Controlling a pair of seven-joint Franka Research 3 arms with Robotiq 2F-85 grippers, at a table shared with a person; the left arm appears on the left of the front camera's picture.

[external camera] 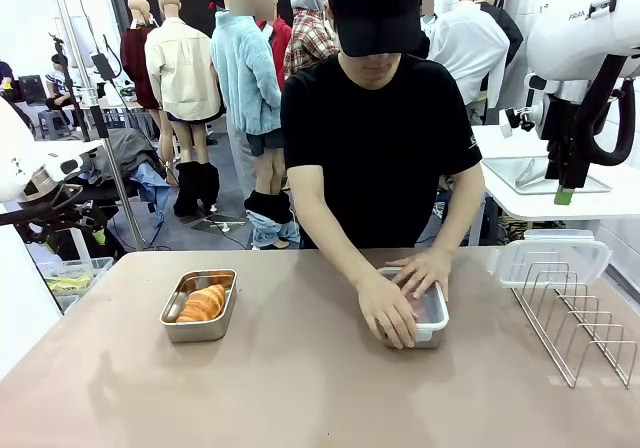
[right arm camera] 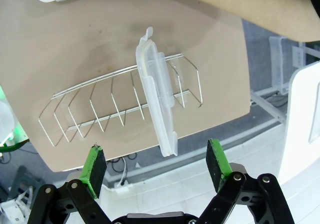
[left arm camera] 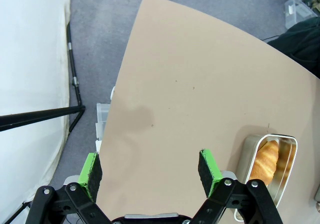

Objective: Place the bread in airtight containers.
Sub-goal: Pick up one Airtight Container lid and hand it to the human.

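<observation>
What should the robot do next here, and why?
Probably the right gripper should lower and take the spare lid from the wire rack: its jaws stand open above it, and the tin holding the croissant has no lid.

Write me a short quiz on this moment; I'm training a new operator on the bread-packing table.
1. True or false: the tin on the robot's left, which holds a croissant, has its lid on.
2. Where is the spare clear lid? A) flat on the table B) standing in the wire rack C) between a gripper's fingers
3. In a few words: what are the person's hands doing?

Key: 1 false, it is open. 2 B. 3 They press a lid down onto the second tin.
</observation>
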